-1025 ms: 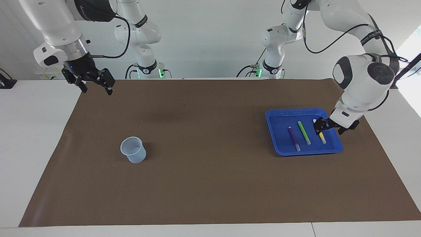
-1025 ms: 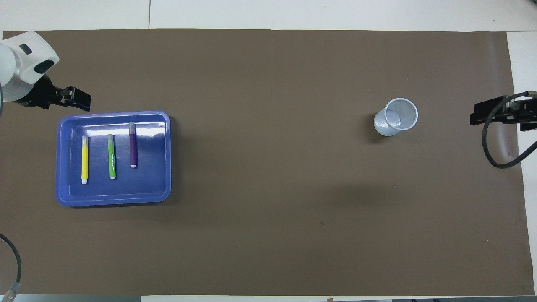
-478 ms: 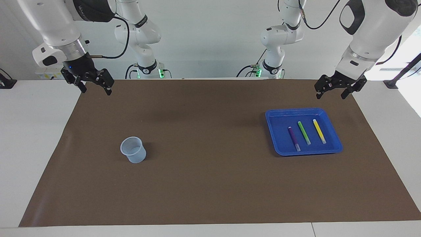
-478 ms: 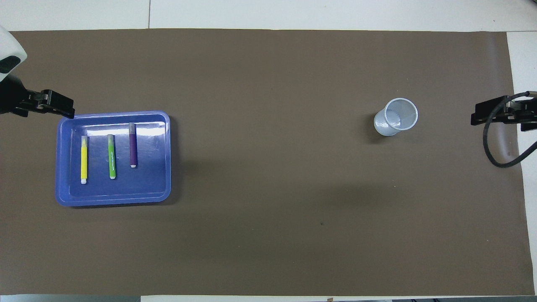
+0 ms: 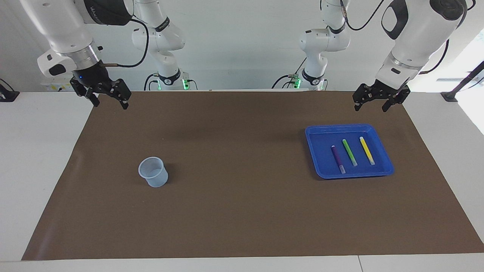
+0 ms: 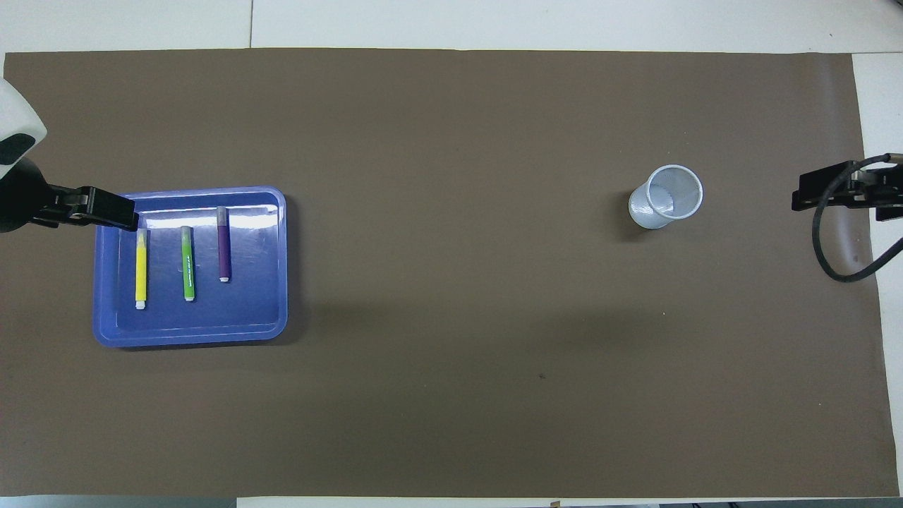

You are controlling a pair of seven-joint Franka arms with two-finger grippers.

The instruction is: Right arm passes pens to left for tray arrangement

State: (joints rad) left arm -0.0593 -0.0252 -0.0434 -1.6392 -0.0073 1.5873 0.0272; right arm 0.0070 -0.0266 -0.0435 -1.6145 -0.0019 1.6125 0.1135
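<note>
I see the three pens lying side by side in the blue tray [image 5: 321,166] toward the left arm's end of the worktop [image 5: 22,170]: the purple pen [image 5: 337,158], the green pen [image 5: 349,152] and the yellow pen [image 5: 366,150]. Each has its long axis running roughly from the robots' edge toward the outer edge, nearly parallel to its neighbours with bare tray floor between them, and the whitish tips sit at the ends nearer the robots. The purple one lies a little farther out than the other two. My left gripper [image 5: 371,102] hangs raised in the air over the tray, wrist pitched down, jaws released and holding nothing. My right gripper [image 5: 109,99] hovers over the mat at the right arm's end, tilted, its side pin jutting out, jaws spread and bare. A clear plastic cup [image 5: 153,176] stands upright on the mat toward that end, well apart from the tray. The tray sits inside the mat's border with a strip of mat on every side, and a wide stretch of mat lies between tray and cup.
</note>
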